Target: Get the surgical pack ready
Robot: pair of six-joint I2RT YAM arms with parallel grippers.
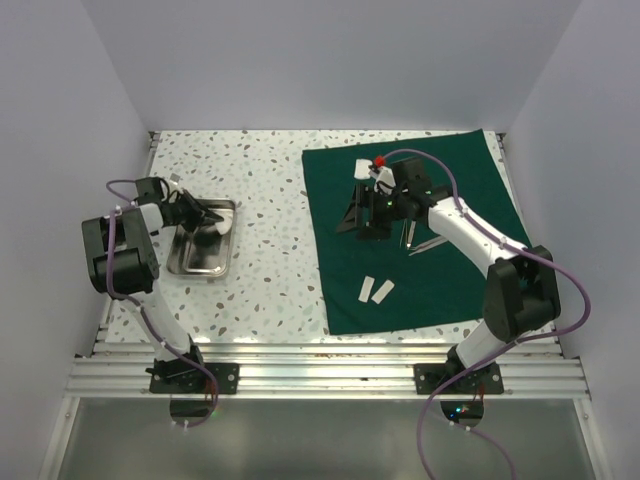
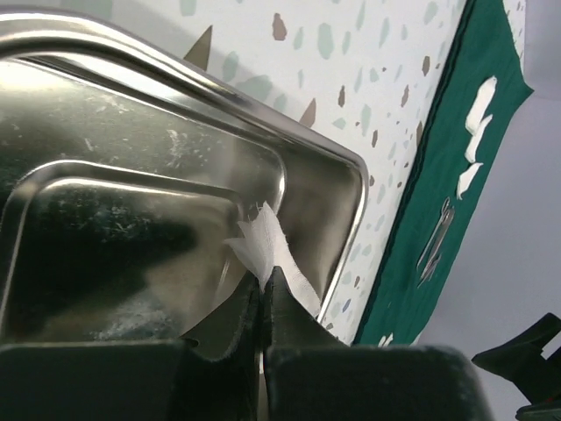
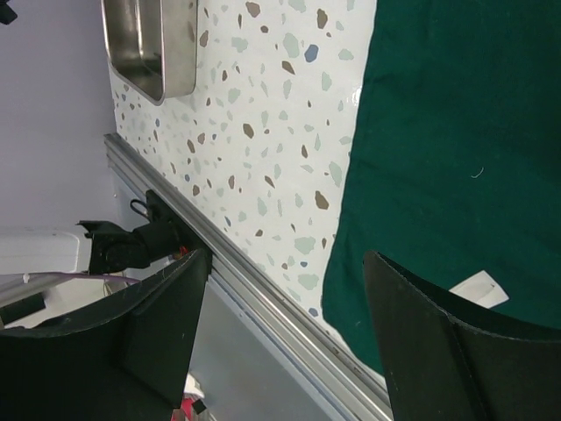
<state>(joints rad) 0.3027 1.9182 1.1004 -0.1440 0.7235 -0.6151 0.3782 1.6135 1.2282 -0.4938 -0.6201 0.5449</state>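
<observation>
Gauze scrap [image 2: 266, 247], white and crumpled, is pinched between the tips of the left pincer [image 2: 266, 285], whose jaws are closed tight on it. The scrap hangs inside the steel tray [image 2: 337, 189], close to one rounded corner; whether it touches the tray's floor I cannot tell. In the top view the tray lies on the left part of the speckled tabletop [image 1: 270, 200], well apart from the green drape [image 1: 450, 280], and the left arm bends over it from the near left.

The drape is spread flat over the right part of the tabletop, its far edge near the back wall and its near edge close to the metal rail [image 1: 320, 352]. Two more gauze pieces [image 1: 375, 290] lie side by side on the cloth, near its near left corner. Thin steel instruments [image 1: 427, 243] lie on the drape just right of the right pincer [image 3: 287, 259], partly hidden by that arm; how many there are I cannot tell.

The right pincer hangs above the left part of the drape. Its wrist view shows the jaws spread wide with nothing between them. Behind the jaws that view shows the drape's left edge, bare tabletop and the rail. One gauze piece shows beside the right-hand finger [image 3: 429, 342].
</observation>
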